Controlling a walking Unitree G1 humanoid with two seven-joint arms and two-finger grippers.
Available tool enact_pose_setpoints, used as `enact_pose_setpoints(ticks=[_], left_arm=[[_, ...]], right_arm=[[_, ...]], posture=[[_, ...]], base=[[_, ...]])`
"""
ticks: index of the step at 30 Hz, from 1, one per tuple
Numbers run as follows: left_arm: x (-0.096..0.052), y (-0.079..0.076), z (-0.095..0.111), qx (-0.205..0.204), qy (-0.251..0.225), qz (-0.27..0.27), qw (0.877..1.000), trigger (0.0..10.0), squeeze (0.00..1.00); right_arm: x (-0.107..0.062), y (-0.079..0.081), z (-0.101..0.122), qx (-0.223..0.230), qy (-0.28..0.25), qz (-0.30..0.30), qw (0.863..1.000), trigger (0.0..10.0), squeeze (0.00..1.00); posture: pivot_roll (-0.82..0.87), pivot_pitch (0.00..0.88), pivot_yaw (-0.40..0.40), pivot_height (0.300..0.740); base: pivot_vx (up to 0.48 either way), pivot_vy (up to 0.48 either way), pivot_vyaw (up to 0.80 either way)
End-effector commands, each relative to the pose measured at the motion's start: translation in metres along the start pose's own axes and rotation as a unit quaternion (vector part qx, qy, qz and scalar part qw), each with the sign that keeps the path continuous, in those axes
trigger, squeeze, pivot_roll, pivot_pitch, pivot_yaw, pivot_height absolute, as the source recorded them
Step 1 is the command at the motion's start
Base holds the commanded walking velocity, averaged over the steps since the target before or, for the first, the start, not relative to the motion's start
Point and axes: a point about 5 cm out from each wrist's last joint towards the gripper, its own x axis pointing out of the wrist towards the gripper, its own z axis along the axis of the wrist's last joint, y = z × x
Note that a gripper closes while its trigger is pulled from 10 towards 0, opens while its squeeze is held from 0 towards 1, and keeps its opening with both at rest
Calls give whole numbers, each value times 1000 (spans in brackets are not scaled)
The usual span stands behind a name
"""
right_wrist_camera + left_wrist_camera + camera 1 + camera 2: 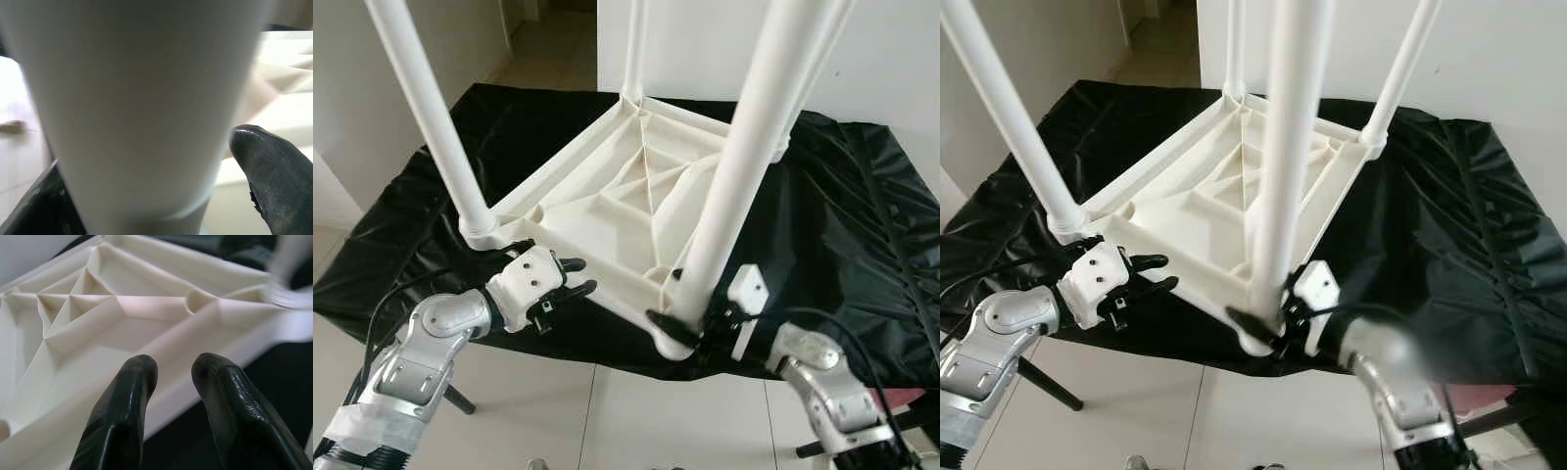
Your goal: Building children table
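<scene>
- While my right gripper [690,328] sits at the near corner of the table top, its two black fingers [271,171] stand one on each side of the nearest leg [736,166], pinching its base just above the socket
- In the right wrist view that leg [142,107] stands between the fingers, one dark tip on either side of it
- My left gripper [578,276] has its fingers [129,401] spread a little, with a gap between the tips and nothing in it; the tips hover at the near edge of the table top, about midway between the left leg and the nearest leg, and I cannot tell whether they touch the rim
- The white children's table [636,196] lies upside down, ribbed underside facing up, with four white legs standing up from its corners
- It rests on a black plastic sheet [862,225] spread over a support
- Beyond the sheet I see pale floor tiles [636,411] and white walls [891,59]
</scene>
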Motion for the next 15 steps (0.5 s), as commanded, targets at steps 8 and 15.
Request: enact_pose_setpoints(ticks=[8, 15], left_arm=[[5, -7, -2, 3, 2, -16, 1000, 10000, 0], [10, -13, -1, 2, -6, -33, 999, 10000, 0]], right_arm=[[-15, -15, -16, -4, 34, -45, 998, 10000, 0], [-19, -6, -14, 34, 1, -21, 999, 10000, 0]], posture=[[-1, 63, -2, 740], [-9, 56, 10, 740]], base=[[0, 0, 0], [0, 0, 0]])
